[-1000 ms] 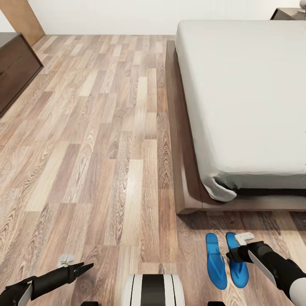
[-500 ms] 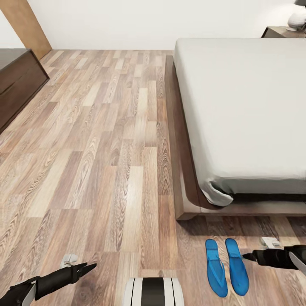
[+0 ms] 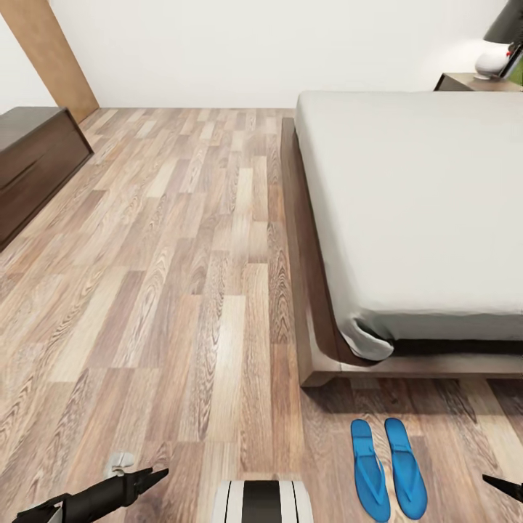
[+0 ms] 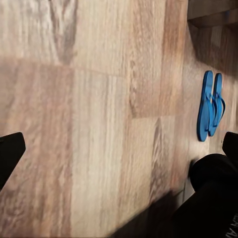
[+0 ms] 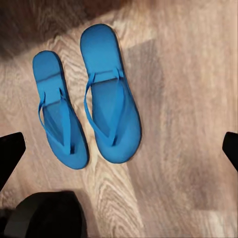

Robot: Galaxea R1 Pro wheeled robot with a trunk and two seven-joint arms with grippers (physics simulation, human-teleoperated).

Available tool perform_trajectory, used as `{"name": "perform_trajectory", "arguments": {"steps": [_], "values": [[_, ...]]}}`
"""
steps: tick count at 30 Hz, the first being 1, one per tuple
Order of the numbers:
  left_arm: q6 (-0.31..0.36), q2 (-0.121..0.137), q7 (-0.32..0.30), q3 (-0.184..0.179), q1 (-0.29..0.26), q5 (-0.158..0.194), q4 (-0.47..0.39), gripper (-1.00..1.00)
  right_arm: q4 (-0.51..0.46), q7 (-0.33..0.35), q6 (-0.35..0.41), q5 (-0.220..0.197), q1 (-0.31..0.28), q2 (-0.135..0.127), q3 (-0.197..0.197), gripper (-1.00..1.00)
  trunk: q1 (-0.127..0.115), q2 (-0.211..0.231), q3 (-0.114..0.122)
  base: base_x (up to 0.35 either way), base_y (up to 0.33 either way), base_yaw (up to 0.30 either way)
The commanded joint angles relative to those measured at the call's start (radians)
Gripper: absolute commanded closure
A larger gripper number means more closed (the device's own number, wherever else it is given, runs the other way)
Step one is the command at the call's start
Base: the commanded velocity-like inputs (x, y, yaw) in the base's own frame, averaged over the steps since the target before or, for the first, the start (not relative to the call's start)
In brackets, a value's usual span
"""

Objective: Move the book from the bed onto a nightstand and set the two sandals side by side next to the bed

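Sandals (image 3: 387, 468) lie flat on the wood-plank floor (image 3: 181, 290), a bright blue pair side by side and nearly touching, just beyond the foot-end corner of the bed (image 3: 407, 218). Their long axes run parallel to each other and roughly along the bed's length, straps up; in the right wrist view the pair (image 5: 87, 114) shows its thong straps and rounded ends clearly. The left wrist view catches them (image 4: 210, 105) from farther off, edge to edge near the dark bed frame.

The bed's pale mattress is bare, and no book shows on it. A nightstand (image 3: 476, 81) stands at the far side of the bed with a white lamp (image 3: 492, 58) on top. A long dark cabinet (image 3: 33, 167) sits against the left wall.

Compared with a second ago, the right gripper (image 3: 503, 485), which then hung right over the outer sandal, has drawn back to the frame's edge, well clear of the pair; the sandals themselves have not shifted on the floor. The head camera has tilted up, bringing the lamp and more wall into view.

The left gripper (image 3: 149, 478) hovers low over the floor, fingers wide apart and holding nothing. The right gripper's dark fingertips (image 5: 11, 153) stand wide apart and empty.
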Motion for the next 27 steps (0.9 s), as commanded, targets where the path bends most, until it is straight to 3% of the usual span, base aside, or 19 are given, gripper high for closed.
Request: {"name": "perform_trajectory", "arguments": {"steps": [1,3,4,9,18,23,27], "values": [[-0.004,0.0,-0.004,0.009,-0.001,-0.009,0.006,-1.0,0.008,0.01,-0.007,-0.011,-0.001,0.009,0.007,-1.0,-0.001,0.0,0.003,0.0,0.0,0.0],[-0.016,0.0,-0.004,0.009,-0.001,-0.009,0.018,-1.0,0.017,0.017,-0.038,-0.012,-0.001,0.045,0.007,-1.0,-0.001,0.0,0.011,0.0,0.0,0.0],[-0.02,0.0,-0.004,0.009,-0.001,-0.009,0.022,-1.0,0.02,0.019,-0.051,-0.012,-0.001,0.076,0.007,-1.0,-0.002,0.001,0.015,0.0,0.0,0.0],[-0.027,-0.001,0.008,0.009,-0.001,-0.009,0.03,-1.0,0.025,0.021,-0.071,-0.012,0.001,0.137,0.007,-1.0,-0.004,0.002,0.034,0.0,0.0,0.0],[-0.028,-0.01,0.103,0.009,-0.001,-0.005,0.033,-1.0,0.026,0.019,-0.08,-0.012,0.001,0.153,0.007,-1.0,-0.005,0.002,0.038,0.0,0.0,0.0],[-0.028,-0.009,0.108,0.009,-0.001,-0.005,0.033,-1.0,0.026,0.015,-0.081,-0.012,0.001,0.155,0.007,-1.0,-0.005,0.002,0.038,0.0,0.0,0.0],[-0.028,-0.009,0.108,0.01,-0.001,-0.005,0.033,-1.0,0.026,0.013,-0.081,-0.012,0.001,0.16,0.007,-1.0,-0.006,0.003,0.054,0.0,0.0,0.0]]}}
